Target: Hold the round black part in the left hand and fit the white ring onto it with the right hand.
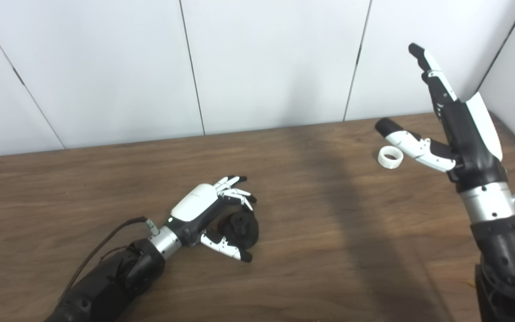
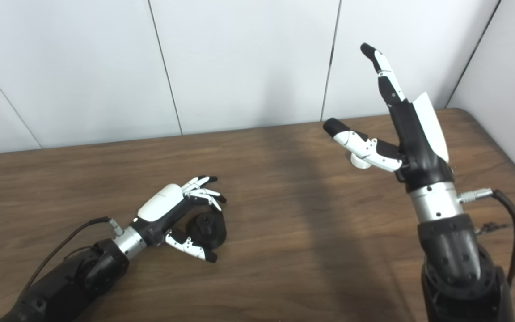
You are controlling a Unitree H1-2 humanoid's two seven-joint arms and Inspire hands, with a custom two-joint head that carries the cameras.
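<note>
The brown wooden tabletop [image 1: 329, 214] lies bare between the two hands, a wide open lane. The small white plastic ring [image 1: 390, 157] has free room on its left and near sides; the raised right hand [image 1: 458, 129] crowds its right. White wall panels [image 1: 275, 62] close the far edge.

Bright even light, soft broad shadow across the table [image 1: 320, 214], sharp focus, no glare

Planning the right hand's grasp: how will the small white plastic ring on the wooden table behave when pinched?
The small white plastic ring looks thin-walled and hollow, so probably light and easily nudged away. Its ribbed rim may aid grip. Tipped on edge, it would likely roll across the smooth wooden table.
</note>
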